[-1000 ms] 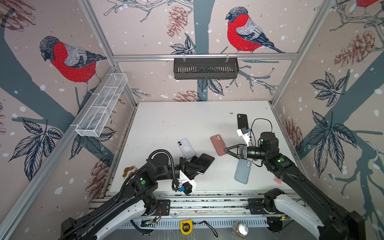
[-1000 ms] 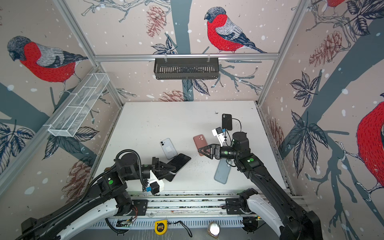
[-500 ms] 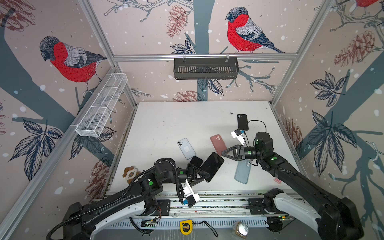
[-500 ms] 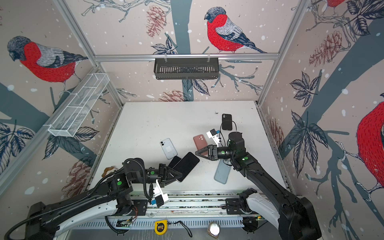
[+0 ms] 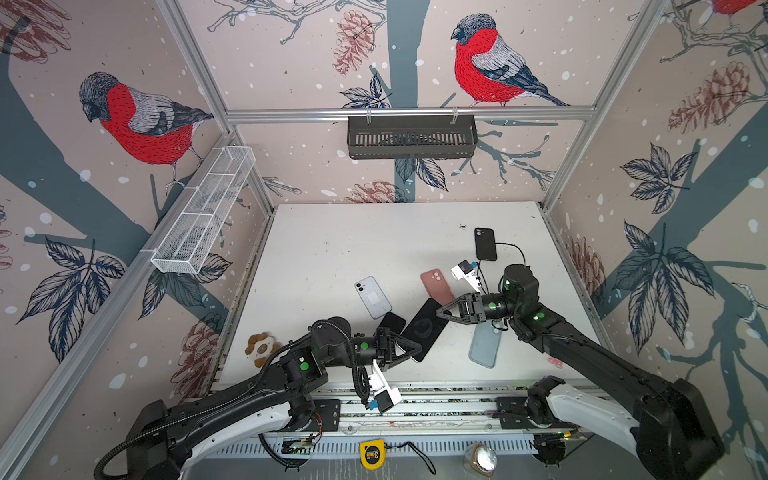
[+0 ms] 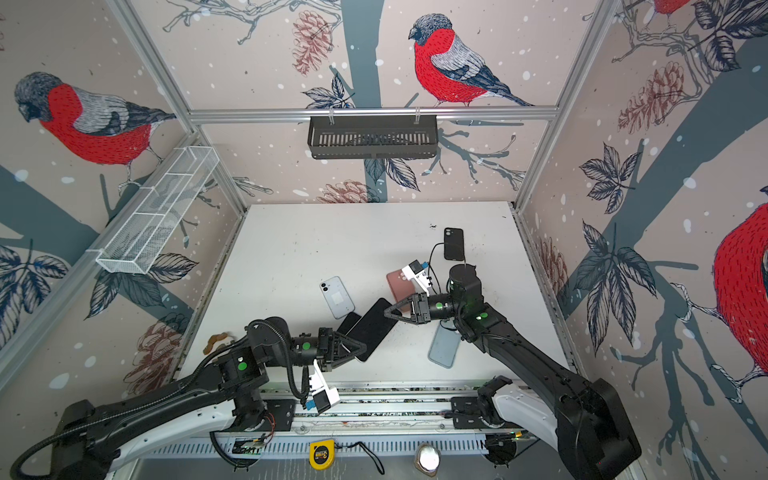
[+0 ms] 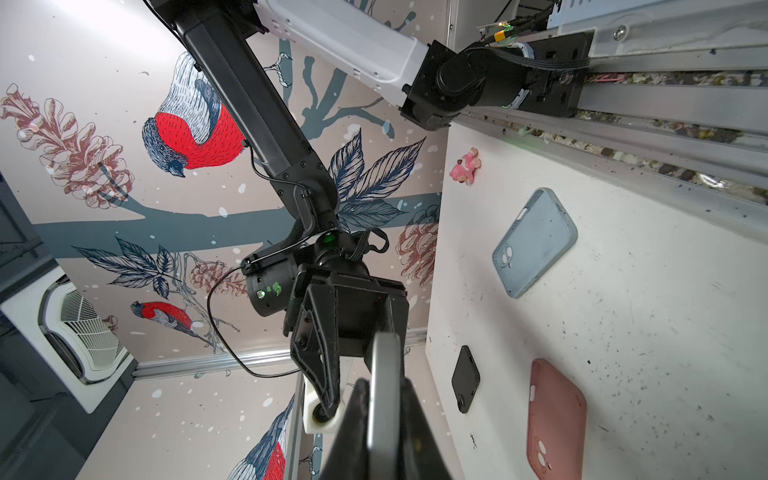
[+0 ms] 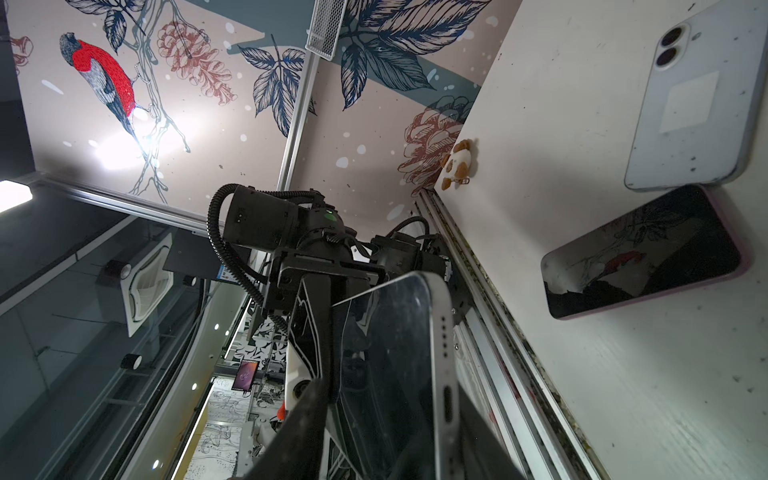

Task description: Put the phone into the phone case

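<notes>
A black phone (image 5: 424, 328) (image 6: 372, 328) hangs tilted above the table's front middle. My left gripper (image 5: 415, 347) (image 7: 384, 386) is shut on its near end and sees it edge-on. At the phone's far end (image 8: 395, 340) is my right gripper (image 5: 445, 312) (image 8: 390, 415). Its jaws are part closed, one on each side, with the glass standing slanted between them. Three empty phone cases lie on the table: a pink case (image 5: 436, 286) (image 7: 557, 415), a blue-grey case (image 5: 484, 345) (image 7: 534, 243) under my right arm, and a black case (image 5: 485, 244) farther back.
A white phone (image 5: 372, 297) lies face down left of centre, and a dark phone (image 5: 391, 322) (image 8: 644, 253) lies flat beside it. A plush toy (image 5: 259, 349) sits front left and a small pink toy (image 7: 465, 166) front right. Baskets (image 5: 411, 137) (image 5: 203, 216) hang on the walls.
My left gripper has kept the black phone up off the table and carried it a little to the right. My right gripper has moved left onto the phone's far end, and its jaws have narrowed.
</notes>
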You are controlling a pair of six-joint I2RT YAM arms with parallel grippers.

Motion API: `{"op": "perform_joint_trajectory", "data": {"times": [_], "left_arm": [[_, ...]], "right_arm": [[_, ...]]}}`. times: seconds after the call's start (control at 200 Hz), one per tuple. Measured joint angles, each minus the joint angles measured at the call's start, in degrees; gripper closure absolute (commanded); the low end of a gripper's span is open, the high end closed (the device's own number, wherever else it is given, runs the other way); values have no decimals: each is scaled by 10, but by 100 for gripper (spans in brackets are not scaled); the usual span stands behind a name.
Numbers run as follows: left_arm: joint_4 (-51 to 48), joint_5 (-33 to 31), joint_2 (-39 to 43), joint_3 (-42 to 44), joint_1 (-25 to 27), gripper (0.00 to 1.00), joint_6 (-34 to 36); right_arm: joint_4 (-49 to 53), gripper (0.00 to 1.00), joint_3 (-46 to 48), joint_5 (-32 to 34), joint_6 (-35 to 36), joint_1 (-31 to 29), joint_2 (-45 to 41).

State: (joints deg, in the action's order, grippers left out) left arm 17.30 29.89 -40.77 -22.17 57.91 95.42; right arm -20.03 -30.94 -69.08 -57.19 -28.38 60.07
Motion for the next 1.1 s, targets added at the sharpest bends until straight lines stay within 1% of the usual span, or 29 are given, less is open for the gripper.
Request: {"op": "perform_joint_trajectory", "data": {"times": [0.21,0.295,0.325,0.37,0.38,0.385,0.39,0.395,0.4,0.405,0.41,0.425,0.465,0.53,0.595,0.625,0.66,0.685,0.735,0.776,0.826,0.841,0.881,0.916,0.936,0.956,0.981,1.036,1.101], "left_arm": [[6,9,-9,-1,1,100,19],[-3,15,-11,-1,1,75,24],[-4,16,-12,-1,2,66,22],[-11,14,-12,-1,5,47,7],[-11,14,-12,-1,5,42,2],[-11,13,-12,-1,5,38,1],[-10,13,-11,-1,6,31,-1],[-10,14,-11,-1,7,18,-4],[-9,13,-11,-1,7,10,-6],[-8,13,-10,-1,8,6,-10],[-8,13,-10,-2,8,5,-12],[-7,12,-9,-2,10,3,-19],[-2,6,-4,-5,19,2,-39],[0,-29,0,-19,46,2,-103],[0,-74,-1,-46,70,2,-206],[-4,-101,-6,-67,72,2,-272],[-11,-128,-20,-94,69,2,-332],[-22,-141,-36,-121,56,2,-381],[-45,-146,-84,-187,11,2,-477],[-61,-137,-128,-232,-29,11,-546],[-93,-128,-192,-285,-80,20,-627],[-100,-126,-209,-299,-90,25,-646],[-123,-121,-266,-339,-116,50,-695],[-156,-120,-320,-378,-134,63,-745],[-179,-120,-351,-404,-143,69,-765],[-198,-120,-379,-428,-150,71,-780],[-221,-120,-423,-468,-160,70,-805],[-283,-123,-524,-574,-177,72,-850],[-358,-124,-638,-703,-190,67,-884]], "right_arm": [[-15,86,0,-5,-17,0,12],[-29,94,-1,-19,-34,1,12],[-33,95,-2,-25,-40,1,12],[-40,96,-4,-26,-40,2,11],[-40,96,-4,-26,-39,2,11],[-40,96,-4,-27,-38,3,11],[-40,96,-4,-27,-38,3,11],[-40,96,-4,-27,-38,3,11],[-40,96,-4,-27,-37,4,10],[-39,96,-4,-27,-37,4,10],[-39,96,-4,-27,-36,5,10],[-38,96,-4,-26,-36,8,9],[-32,97,-5,-21,-31,19,5],[-16,98,-14,-14,-21,49,-10],[27,98,-37,1,8,95,-30],[60,98,-53,17,29,118,-39],[114,98,-82,49,62,151,-50],[154,98,-103,85,89,173,-58],[225,98,-141,171,136,205,-78],[274,98,-162,255,168,221,-102],[316,98,-170,336,191,225,-132],[327,98,-170,361,198,226,-142],[361,98,-169,426,210,229,-174],[381,98,-167,469,216,229,-196],[394,98,-167,493,220,230,-208],[403,98,-167,513,226,231,-216],[414,98,-168,535,229,231,-224],[434,98,-172,575,237,230,-235],[452,98,-170,607,244,230,-243]]}}
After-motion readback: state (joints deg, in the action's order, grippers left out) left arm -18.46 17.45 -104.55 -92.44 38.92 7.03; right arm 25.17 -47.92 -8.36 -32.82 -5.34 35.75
